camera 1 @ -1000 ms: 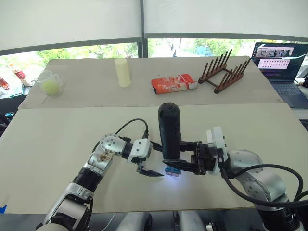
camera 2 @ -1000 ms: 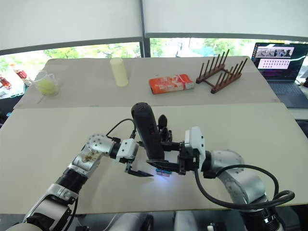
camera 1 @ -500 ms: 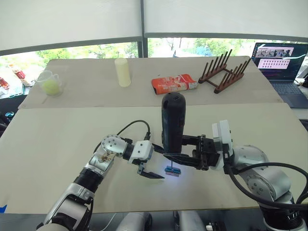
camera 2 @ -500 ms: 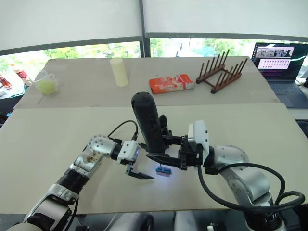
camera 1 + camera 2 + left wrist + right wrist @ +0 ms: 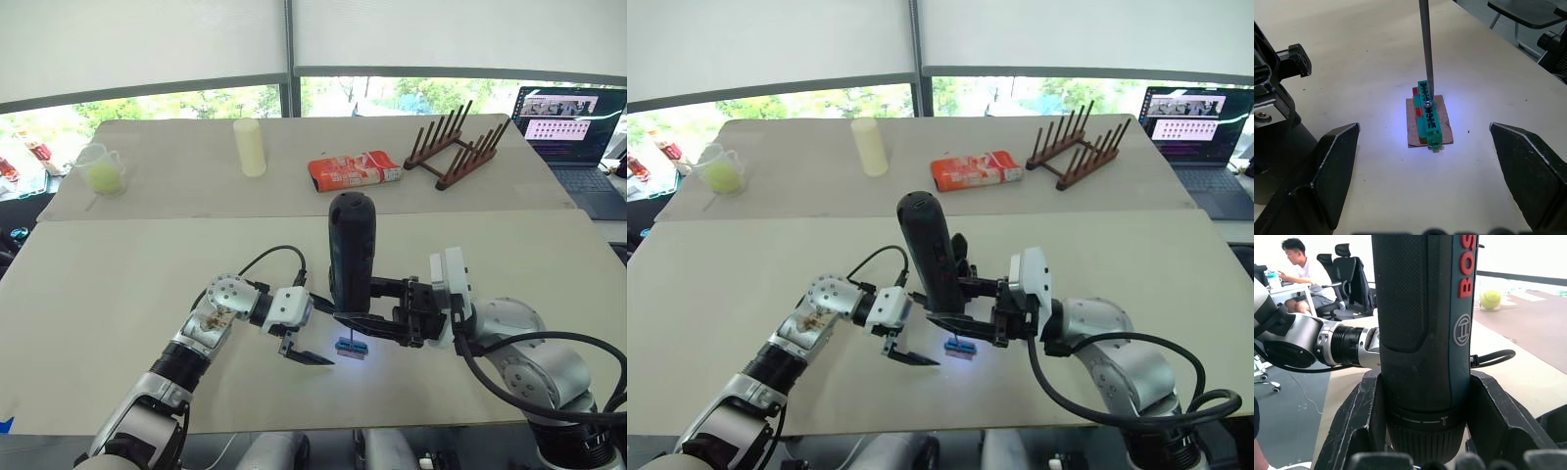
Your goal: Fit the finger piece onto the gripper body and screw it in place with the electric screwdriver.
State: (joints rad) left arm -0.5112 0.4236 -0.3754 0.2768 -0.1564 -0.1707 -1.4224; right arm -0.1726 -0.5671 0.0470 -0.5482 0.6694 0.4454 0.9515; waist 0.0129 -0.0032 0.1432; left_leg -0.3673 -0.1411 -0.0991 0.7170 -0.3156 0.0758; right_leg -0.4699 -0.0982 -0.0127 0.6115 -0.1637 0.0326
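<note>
I've got my right gripper (image 5: 377, 315) fingers clamped on the thick black cylindrical electric screwdriver (image 5: 351, 253), upright so its bit meets the small green-and-brown block (image 5: 1427, 116); left gripper (image 5: 1425, 171) fingers wide, straddling it.

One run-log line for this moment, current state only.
right gripper: shut on electric screwdriver, upright | bit: on green block's screw | left gripper: open, flanking block | table

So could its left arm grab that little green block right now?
Probably yes: the left gripper has its jaws open, and the green block lies just ahead between them. Only the screwdriver bit stands on it.
</note>
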